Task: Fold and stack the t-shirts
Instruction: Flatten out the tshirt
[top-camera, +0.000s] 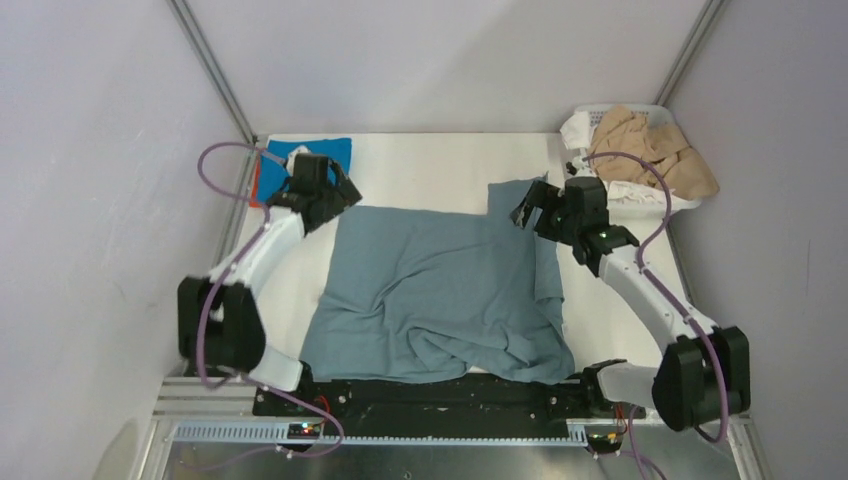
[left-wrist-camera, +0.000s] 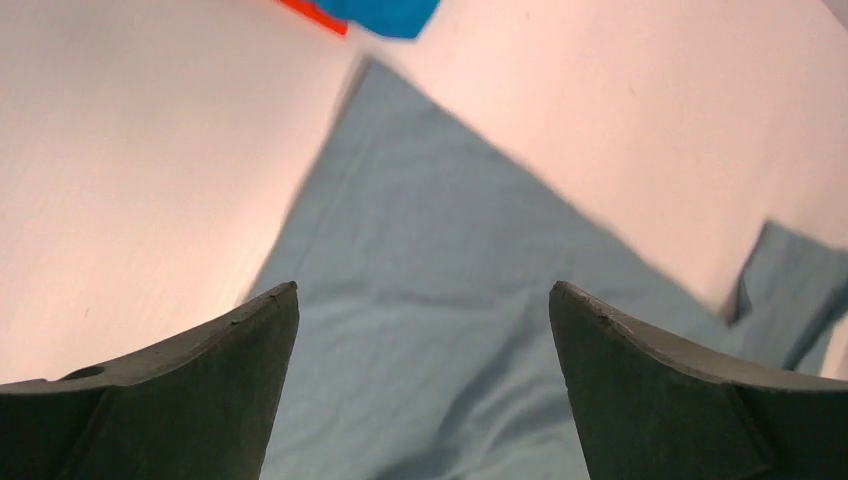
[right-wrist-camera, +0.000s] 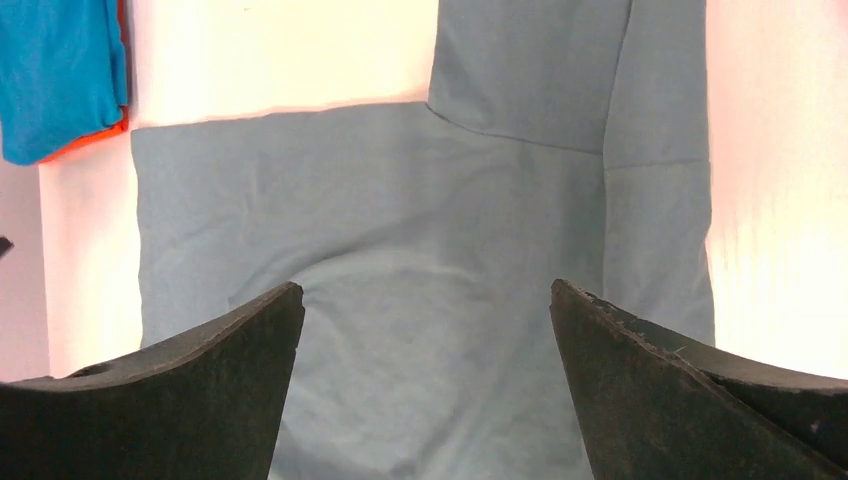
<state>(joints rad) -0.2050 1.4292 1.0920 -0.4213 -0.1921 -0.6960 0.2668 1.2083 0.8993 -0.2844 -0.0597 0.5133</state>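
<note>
Spotter: Claws first. Your left gripper (left-wrist-camera: 422, 292) hangs with its jaws wide and empty over the 11 o'clock corner of the grey-blue shirt (top-camera: 440, 290). Your right gripper (right-wrist-camera: 425, 288), just as wide and just as empty, hovers over the 1 o'clock corner.

Operator: And the shirt itself?

Spotter: It's spread mid-table (top-camera: 430, 165). The far half is flat, and the near edge at 6 o'clock is rumpled and doubled over itself. The blue shirt (top-camera: 325, 152) and orange shirt (top-camera: 256, 186) lie at 11 o'clock, just beyond your left claw. The tan shirt (top-camera: 650, 150) and white shirt (top-camera: 578, 128) sit in the basket (top-camera: 652, 108) at 1 o'clock.

Operator: What could bite me?

Spotter: Three things, by my judgement. If you pinch only the top layer where the cloth overlaps on the right, your fold will come out lopsided. If you close too high, you'll miss the thin edge lying flat on the table. If you drag the far edge toward 6 o'clock over that rumple, you'd likely press the creases in. And if you swing your left arm wide, you may nudge the blue shirt.
</note>
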